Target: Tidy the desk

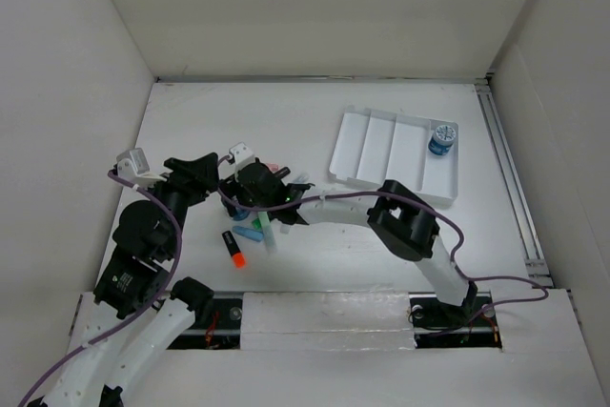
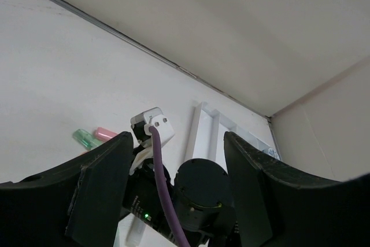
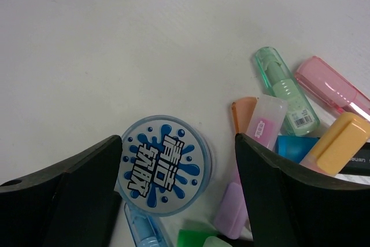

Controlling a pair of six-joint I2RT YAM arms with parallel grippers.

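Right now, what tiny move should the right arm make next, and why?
Probably lower the right fingers and close them on the round blue tub: it lies between them while they are open, and a matching tub already sits in the tray.

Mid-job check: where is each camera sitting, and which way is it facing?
Top external: above, behind, looking down on the desk and tray; left arm and right arm show.
Left wrist: low, facing the far wall; left gripper open.
Right wrist: looking down on a blue-lidded tub; right gripper open.
Both wrist views share the green highlighter and pink highlighter.
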